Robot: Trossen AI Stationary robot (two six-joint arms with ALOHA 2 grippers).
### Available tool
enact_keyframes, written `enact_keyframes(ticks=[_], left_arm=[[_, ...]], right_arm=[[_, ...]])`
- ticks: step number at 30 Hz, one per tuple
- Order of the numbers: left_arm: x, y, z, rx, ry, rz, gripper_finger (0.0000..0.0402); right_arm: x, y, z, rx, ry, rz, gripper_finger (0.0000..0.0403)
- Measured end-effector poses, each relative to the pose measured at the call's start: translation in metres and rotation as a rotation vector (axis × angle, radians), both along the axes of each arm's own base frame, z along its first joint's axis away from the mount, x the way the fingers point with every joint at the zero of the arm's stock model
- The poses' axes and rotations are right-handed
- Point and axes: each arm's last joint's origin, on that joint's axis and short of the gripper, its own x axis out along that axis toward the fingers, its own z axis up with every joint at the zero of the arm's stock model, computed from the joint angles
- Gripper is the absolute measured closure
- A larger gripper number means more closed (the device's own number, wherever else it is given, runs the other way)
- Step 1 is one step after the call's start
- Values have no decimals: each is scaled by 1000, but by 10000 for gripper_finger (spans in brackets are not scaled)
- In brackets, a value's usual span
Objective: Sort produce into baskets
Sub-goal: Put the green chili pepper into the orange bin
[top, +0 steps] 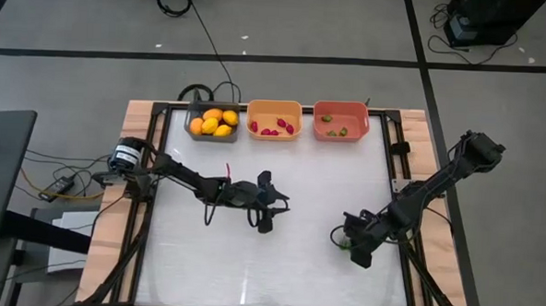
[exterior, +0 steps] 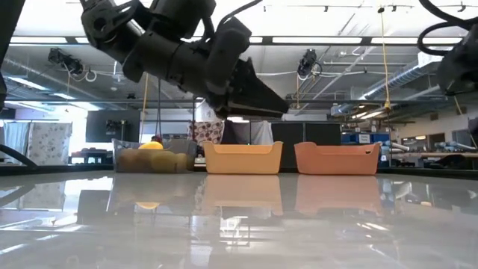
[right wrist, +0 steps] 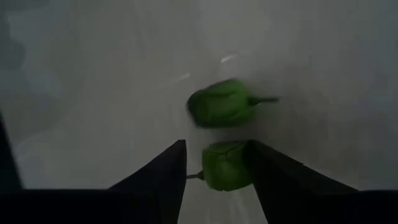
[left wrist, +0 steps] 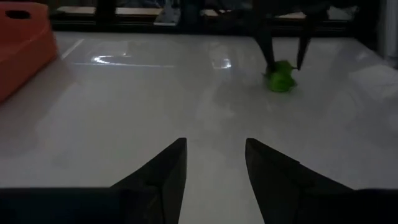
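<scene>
Two small green pieces of produce lie on the white table near its right side. One [right wrist: 225,165] sits between the fingers of my right gripper [right wrist: 216,163], which points steeply down and is open; the other [right wrist: 222,102] lies just beyond the fingertips. The left wrist view shows them as a green clump [left wrist: 280,78] under that gripper [left wrist: 285,59]. My left gripper [top: 280,206] hovers open and empty over the table's middle. Three baskets stand along the far edge: dark grey [top: 211,124] with yellow-orange fruits, orange [top: 274,119] with red bits, salmon-red [top: 340,121] with green bits. My right gripper's fingers stand on either side of the nearer green piece, coming from above. One finger [right wrist: 264,174] is right against the piece's side [right wrist: 247,163]; whether it touches, I cannot tell. A gap shows at the other finger. The piece lies on the table.
A wooden frame with dark rails [top: 398,145] borders the table. The wide glossy surface [top: 250,263] between the arms and the near edge is bare. In the low view the left arm [exterior: 187,52] hangs above the baskets' line.
</scene>
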Motion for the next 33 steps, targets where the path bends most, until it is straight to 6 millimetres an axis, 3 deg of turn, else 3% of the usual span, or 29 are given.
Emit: enact_keyframes(ticks=[6,10,17,24,33], left_arm=[[6,-8,9,5,-15,-9,232],[5,-10,7,-15,-5,-7,228],[7,-12,4,-36,4,-36,173],[44,-20,-10,-42,29,-95,105],[66,-26,-7,-7,43,-158,95]], right_arm=[[5,1,13,-115,-47,-18,228],[4,0,26,-171,19,-29,229],[-4,4,27,-143,110,-61,229],[-7,9,28,-116,102,-96,229],[-11,15,29,-189,-7,-181,229]])
